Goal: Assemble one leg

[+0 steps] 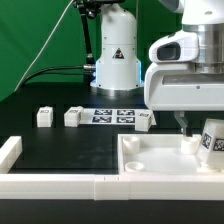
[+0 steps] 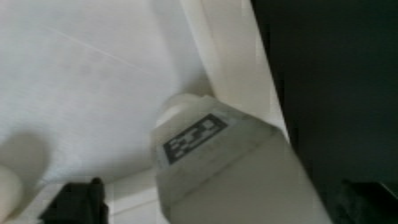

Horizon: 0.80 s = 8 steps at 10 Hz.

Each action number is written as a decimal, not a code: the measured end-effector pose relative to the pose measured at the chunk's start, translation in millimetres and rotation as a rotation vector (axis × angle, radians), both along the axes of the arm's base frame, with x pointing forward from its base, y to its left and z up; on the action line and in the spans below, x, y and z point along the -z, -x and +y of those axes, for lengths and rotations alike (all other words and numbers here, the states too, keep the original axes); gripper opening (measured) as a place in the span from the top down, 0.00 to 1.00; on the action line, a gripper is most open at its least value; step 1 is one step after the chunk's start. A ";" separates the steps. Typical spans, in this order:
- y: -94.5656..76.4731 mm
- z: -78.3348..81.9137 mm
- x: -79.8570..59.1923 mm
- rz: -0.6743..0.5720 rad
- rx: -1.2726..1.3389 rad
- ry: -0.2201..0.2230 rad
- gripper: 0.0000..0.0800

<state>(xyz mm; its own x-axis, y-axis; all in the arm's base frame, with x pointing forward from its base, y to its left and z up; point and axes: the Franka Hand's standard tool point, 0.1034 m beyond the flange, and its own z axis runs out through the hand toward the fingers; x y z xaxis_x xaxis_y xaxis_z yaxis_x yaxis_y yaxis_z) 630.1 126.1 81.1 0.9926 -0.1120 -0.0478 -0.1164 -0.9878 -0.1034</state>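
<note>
- Gripper point(image 1: 190, 128) jaws spread wide, holding nothing, above the tray point(image 1: 150, 160)
- Leg point(image 1: 212, 140) stands tilted in the tray's corner on the exterior view's right, tag showing
- Three more legs point(image 1: 72, 117) in a row beside the marker board point(image 1: 112, 115)

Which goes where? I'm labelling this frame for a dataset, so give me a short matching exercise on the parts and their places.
Things:
1. leg
2. marker board
3. gripper
4. tray

Places:
A. flat on the table, behind the tray
B. open, above the tray's corner
C. front of the scene, by the rails
D. tilted in the tray's corner at the exterior view's right

Pairs: 1-D, 2-A, 3-B, 4-C
</note>
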 end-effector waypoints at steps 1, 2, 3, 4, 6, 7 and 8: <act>0.2 0.8 0.1 -0.010 -0.092 0.001 0.19; 0.2 0.7 0.1 -0.016 -0.153 -0.002 0.19; 0.1 -0.1 0.1 -0.022 -0.203 -0.003 0.19; 0.1 0.2 0.1 -0.021 -0.195 -0.005 0.19; 0.1 0.1 0.1 -0.021 -0.195 -0.005 0.46; 0.0 -0.4 0.1 -0.021 -0.196 -0.004 0.46; -0.4 -4.3 0.6 -0.021 -0.193 0.001 0.62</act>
